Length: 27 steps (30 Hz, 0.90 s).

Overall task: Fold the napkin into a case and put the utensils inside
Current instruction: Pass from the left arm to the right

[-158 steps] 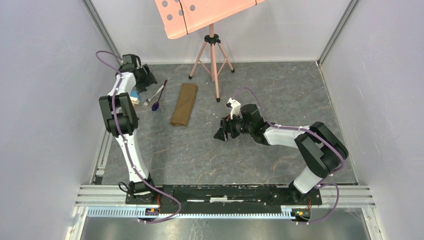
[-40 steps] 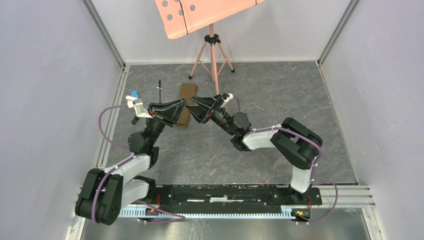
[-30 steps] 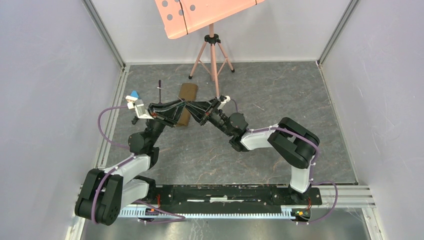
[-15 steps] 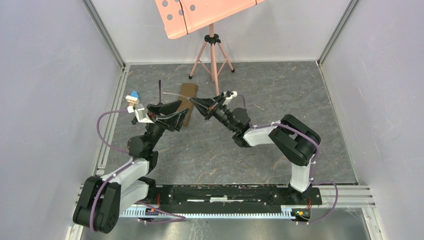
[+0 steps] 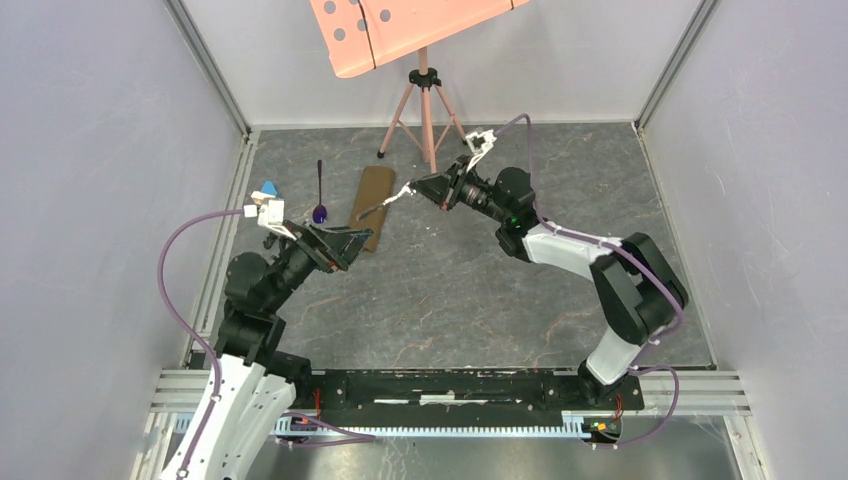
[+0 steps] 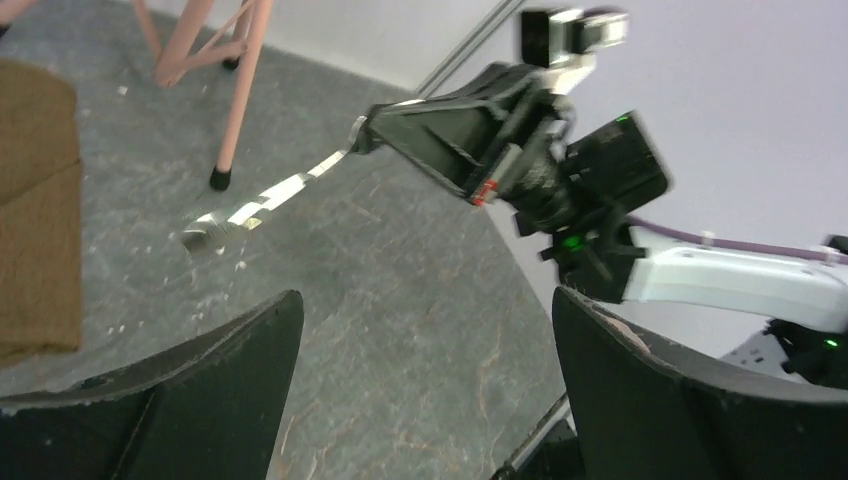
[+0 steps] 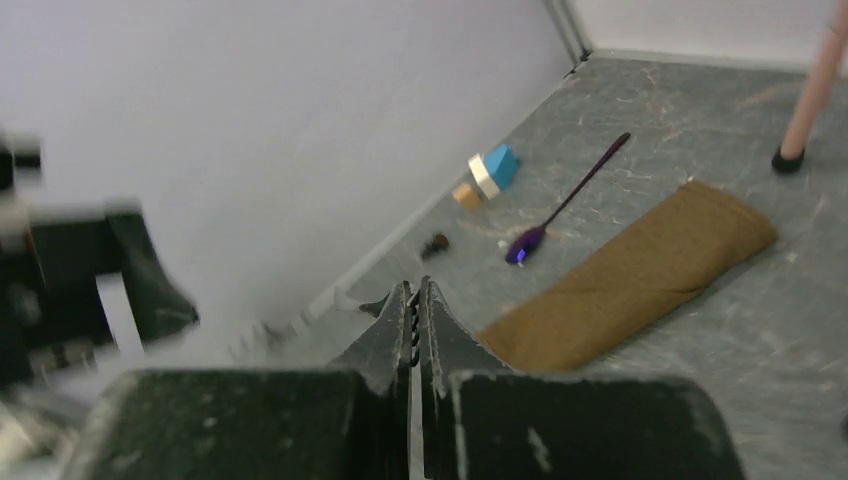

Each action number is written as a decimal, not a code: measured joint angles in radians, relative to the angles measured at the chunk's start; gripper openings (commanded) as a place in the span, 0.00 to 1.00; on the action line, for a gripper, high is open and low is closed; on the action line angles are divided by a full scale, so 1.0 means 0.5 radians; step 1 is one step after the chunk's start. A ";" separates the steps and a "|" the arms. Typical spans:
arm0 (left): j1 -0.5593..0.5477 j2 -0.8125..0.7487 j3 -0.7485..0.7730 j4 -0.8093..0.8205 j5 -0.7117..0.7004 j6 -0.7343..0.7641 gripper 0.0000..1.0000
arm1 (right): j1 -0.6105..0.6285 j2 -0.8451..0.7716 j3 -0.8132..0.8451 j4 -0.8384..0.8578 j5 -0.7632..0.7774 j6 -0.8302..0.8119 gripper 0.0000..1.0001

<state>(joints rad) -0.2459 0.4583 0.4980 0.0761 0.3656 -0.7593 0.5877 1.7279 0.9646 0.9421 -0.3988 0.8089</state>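
Note:
The napkin lies folded as a narrow olive-brown case on the grey floor, also visible in the left wrist view and the right wrist view. My right gripper is shut on one end of the silver fork, which hangs slanted above the case's right edge. In its own view the right gripper has its jaws pressed together. The purple-bowled spoon lies left of the case. My left gripper stands wide open and holds nothing, near the case's near end.
A pink tripod stand rises just behind the case, its feet close to my right gripper. A small blue, white and tan toy block and a tiny black piece sit by the left wall. Walls close in left, right and back.
The left gripper has opened, let go of the fork and drawn back toward the near left. The right gripper has shut on the fork and carried it up and to the right.

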 measured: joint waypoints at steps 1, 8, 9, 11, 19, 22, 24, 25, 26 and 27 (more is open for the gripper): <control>0.006 0.043 0.074 -0.114 0.019 0.021 0.96 | 0.006 -0.043 0.017 -0.082 -0.093 -0.179 0.00; 0.036 0.777 0.369 -0.430 0.523 0.227 0.79 | 0.042 -0.346 0.083 -0.579 -0.682 -1.073 0.00; 0.039 0.843 0.370 -0.446 0.589 0.258 0.73 | 0.042 -0.353 0.108 -0.641 -0.744 -1.138 0.00; 0.044 0.942 0.369 -0.465 0.751 0.309 0.64 | 0.043 -0.353 0.155 -0.774 -0.848 -1.238 0.00; 0.043 0.999 0.268 -0.177 1.118 0.326 0.43 | 0.079 -0.346 0.214 -1.025 -1.054 -1.369 0.00; 0.043 1.003 0.221 -0.084 1.168 0.303 0.28 | 0.102 -0.326 0.237 -1.036 -1.080 -1.348 0.03; 0.043 1.010 0.209 -0.045 1.183 0.293 0.08 | 0.123 -0.301 0.260 -1.038 -1.086 -1.305 0.08; 0.044 1.012 0.205 -0.031 1.191 0.288 0.03 | 0.137 -0.287 0.277 -1.038 -1.090 -1.277 0.13; 0.048 1.012 0.201 -0.023 1.214 0.287 0.02 | 0.147 -0.278 0.291 -1.044 -1.083 -1.260 0.23; 0.048 1.009 0.198 0.002 1.231 0.286 0.02 | 0.153 -0.268 0.306 -1.069 -1.067 -1.238 0.31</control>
<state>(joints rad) -0.2218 0.9627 0.5968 0.0769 0.9813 -0.6163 0.6643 1.5940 1.1175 0.4076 -0.9321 0.1902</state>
